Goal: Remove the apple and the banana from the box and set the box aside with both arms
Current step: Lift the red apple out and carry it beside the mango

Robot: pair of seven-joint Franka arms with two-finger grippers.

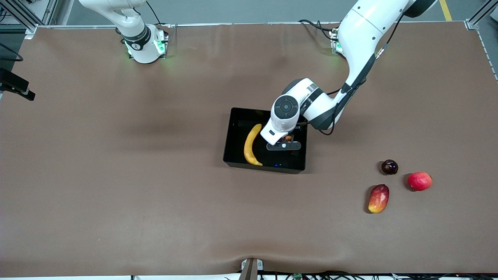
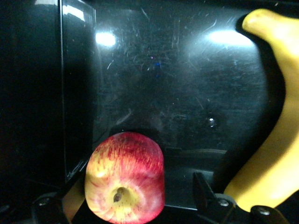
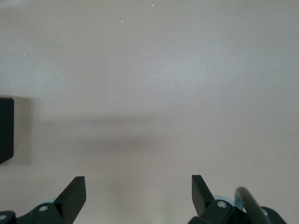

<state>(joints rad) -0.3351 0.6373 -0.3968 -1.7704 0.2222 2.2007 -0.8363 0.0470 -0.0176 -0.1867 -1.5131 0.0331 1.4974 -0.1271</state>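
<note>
The black box [image 1: 264, 166] sits mid-table. The yellow banana [image 1: 251, 144] lies in it, toward the right arm's end. My left gripper [image 1: 284, 142] is down inside the box beside the banana. In the left wrist view my left gripper [image 2: 138, 186] is open around the red, yellow-streaked apple [image 2: 125, 183], which rests low over the box floor [image 2: 177, 93]; one finger [image 2: 203, 191] stands clear of it. Only a sliver of the apple [image 1: 288, 138] shows in the front view. The banana [image 2: 275, 140] runs along one side. My right gripper [image 3: 138, 184] is open and empty above bare table, its tip just showing at the left edge of the front view.
Toward the left arm's end, nearer the front camera than the box, lie a dark plum [image 1: 389, 167], a red-yellow mango [image 1: 378, 198] and a round red fruit [image 1: 419, 181]. A dark object [image 3: 4, 130] shows at the edge of the right wrist view.
</note>
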